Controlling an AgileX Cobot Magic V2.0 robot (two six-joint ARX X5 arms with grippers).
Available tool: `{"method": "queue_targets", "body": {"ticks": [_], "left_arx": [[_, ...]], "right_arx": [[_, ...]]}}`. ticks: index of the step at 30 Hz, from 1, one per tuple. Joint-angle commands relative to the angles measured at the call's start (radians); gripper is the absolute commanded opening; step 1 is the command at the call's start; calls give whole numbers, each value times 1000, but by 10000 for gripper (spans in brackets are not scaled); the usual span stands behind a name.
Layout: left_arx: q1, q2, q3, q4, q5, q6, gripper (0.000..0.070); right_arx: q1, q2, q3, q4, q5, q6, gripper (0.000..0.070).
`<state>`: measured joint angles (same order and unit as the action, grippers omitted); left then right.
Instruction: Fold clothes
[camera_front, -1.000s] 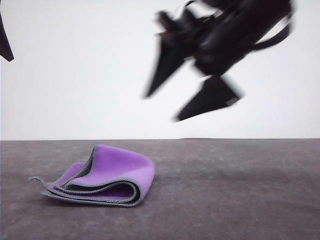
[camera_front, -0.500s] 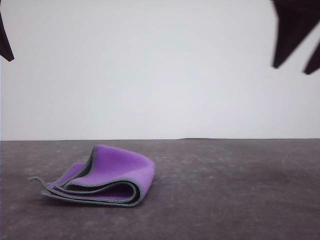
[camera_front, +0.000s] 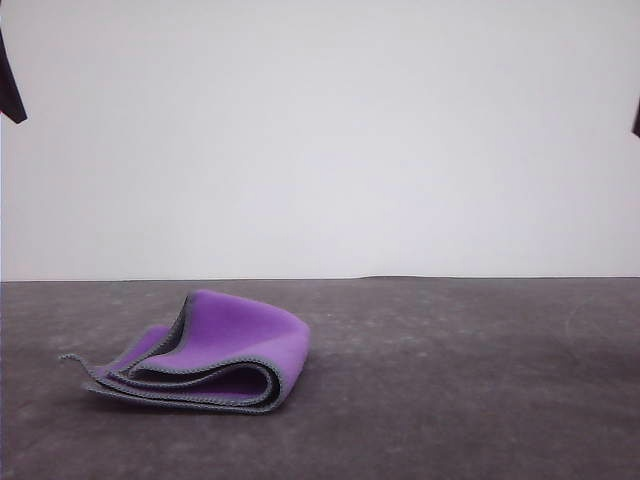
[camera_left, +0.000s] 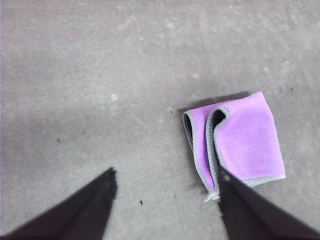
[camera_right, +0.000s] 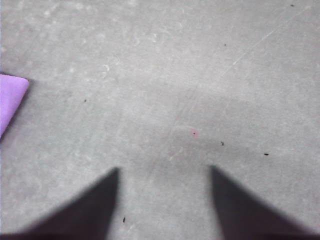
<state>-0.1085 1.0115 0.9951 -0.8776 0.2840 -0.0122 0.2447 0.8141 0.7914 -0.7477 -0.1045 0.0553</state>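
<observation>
Grey table (camera_front: 450, 400), folded cloth (camera_front: 215, 352), grippers (camera_left: 165, 180) raised, spread.

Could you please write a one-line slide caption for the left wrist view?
Folded purple cloth with a grey stitched edge lies on the grey table, beyond the open, empty left claw.

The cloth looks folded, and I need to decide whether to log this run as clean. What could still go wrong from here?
The cloth lies on the grey table in loose, rounded layers with gaps between them, so it may spring open. One corner sticks out past the stack, so the fold looks uneven. The left gripper hangs open above, off to the cloth's left; coming lower and closer could snag it.
</observation>
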Motion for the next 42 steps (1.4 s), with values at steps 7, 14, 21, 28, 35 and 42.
{"method": "queue_targets", "body": {"ticks": [7,14,21,28,35,42], "left_arx": [[1,6,8,10,-3,-1,13],[1,6,8,11,-2,-7,16],[1,6,8,11,-2,-7,16],[5,-23,-7,26,-13,77,16],[29,-253,-281,309,-109,43,16],[64,-591,-630,504,-131,1,16]], "right_arx": [[1,7,0,10,22,-13,10],[1,7,0,11,27,-8,10],[1,7,0,11,27,-8,10],[1,6,0,11,27,-8,10],[1,6,0,11,28,-8,10],[1,7,0,11,28,-8,10]]}}
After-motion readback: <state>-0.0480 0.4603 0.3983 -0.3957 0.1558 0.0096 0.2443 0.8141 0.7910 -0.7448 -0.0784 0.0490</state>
